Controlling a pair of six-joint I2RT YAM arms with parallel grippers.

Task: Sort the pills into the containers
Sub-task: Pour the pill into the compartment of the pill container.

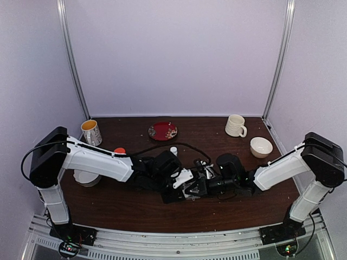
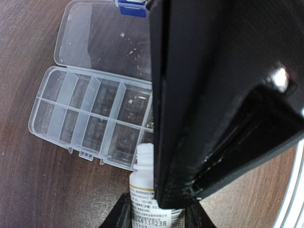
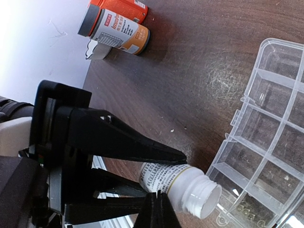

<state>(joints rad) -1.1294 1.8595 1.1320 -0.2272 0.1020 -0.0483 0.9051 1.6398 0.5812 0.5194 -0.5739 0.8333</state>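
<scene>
My left gripper (image 2: 154, 211) is shut on a small white bottle (image 2: 142, 190) with a printed label and no cap. The bottle (image 3: 180, 185) lies tilted, its open mouth at the edge of the clear organizer box (image 2: 85, 109), whose lid is folded back. Its containers (image 3: 280, 142) look mostly bare. A few faint small round shapes show in the cell nearest the mouth (image 3: 239, 209); I cannot tell if they are pills. My right gripper (image 3: 156, 209) is shut with nothing in it, right beside the bottle's neck. In the top view both grippers (image 1: 192, 184) meet mid-table.
An orange bottle (image 3: 121, 7) and a grey-capped bottle (image 3: 114, 31) stand behind the left gripper. At the back stand a yellow mug (image 1: 91, 131), a red plate (image 1: 162, 130), a white mug (image 1: 235, 125) and a white bowl (image 1: 261, 147). Another small white bottle (image 1: 173, 150) stands mid-table.
</scene>
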